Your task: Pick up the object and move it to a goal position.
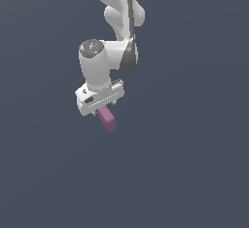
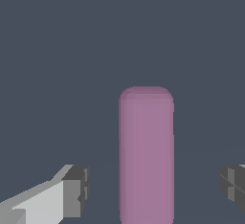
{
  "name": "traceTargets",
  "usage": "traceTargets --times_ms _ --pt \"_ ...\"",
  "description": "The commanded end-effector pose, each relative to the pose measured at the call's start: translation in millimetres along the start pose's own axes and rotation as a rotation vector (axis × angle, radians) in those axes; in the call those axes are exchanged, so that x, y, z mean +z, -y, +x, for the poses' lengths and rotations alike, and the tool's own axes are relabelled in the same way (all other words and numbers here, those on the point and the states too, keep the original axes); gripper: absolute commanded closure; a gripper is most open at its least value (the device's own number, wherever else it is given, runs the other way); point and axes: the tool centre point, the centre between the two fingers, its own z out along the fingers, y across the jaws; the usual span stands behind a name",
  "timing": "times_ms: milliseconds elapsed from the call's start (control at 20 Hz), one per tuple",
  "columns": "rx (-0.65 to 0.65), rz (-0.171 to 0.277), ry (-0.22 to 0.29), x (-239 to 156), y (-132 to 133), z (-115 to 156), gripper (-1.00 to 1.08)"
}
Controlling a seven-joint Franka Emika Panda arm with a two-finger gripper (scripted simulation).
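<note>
The object (image 2: 146, 156) is a pink-purple rounded block that lies lengthwise between my two fingers in the wrist view. My gripper (image 2: 155, 189) is open around it, with a clear gap between the block and each grey pad (image 2: 79, 189). From the exterior view, the white gripper (image 1: 101, 108) hangs straight over the object (image 1: 107, 119). One end of the block sticks out from beneath the hand toward the exterior view's bottom. Its other end is hidden under the hand.
A plain dark grey-blue surface (image 1: 185, 173) fills both views. The white arm (image 1: 119, 12) rises from the gripper toward the top of the exterior view. No other objects or edges show.
</note>
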Motion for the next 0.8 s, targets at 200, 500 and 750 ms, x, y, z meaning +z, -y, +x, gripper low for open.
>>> traceTargets --times_ms 200,500,750 --pt "-0.002 0.001 0.001 24 1 -1 -0.92" --pt "-0.004 0.001 0.001 46 1 -1 -0.92" --pt "-0.004 0.001 0.001 48 0 -1 1.08"
